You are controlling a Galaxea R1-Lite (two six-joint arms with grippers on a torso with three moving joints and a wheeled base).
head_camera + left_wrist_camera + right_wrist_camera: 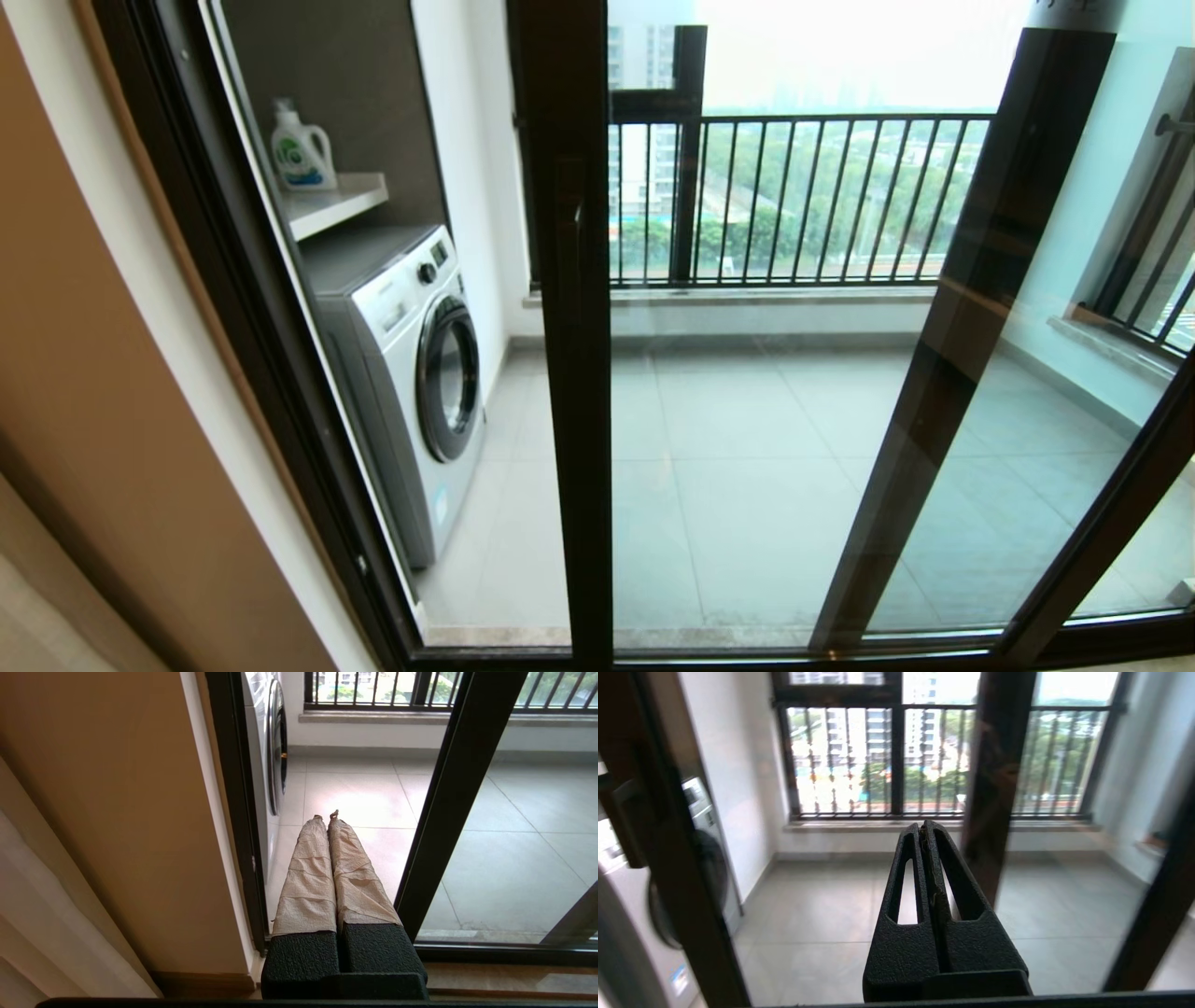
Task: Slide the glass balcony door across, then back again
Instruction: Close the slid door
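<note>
Leftmost stands one washing machine (pixel 411 373) with one detergent bottle (pixel 301 149) on the shelf above. Next, the glass balcony door (pixel 574 373) (slim handle on its upright) stands mid-opening, a second glass panel (pixel 971 327) beyond. Left gripper (pixel 327 814), cloth-wrapped, is clenched empty just beside that upright; right gripper (pixel 923 828) clenched empty too.

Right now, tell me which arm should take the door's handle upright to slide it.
Left, probably. The left claw, shut, points into the space right beside the glass balcony door's dark upright, well above the floor track. The right claw, also shut, faces the glass pane, its upright off to one side.
</note>
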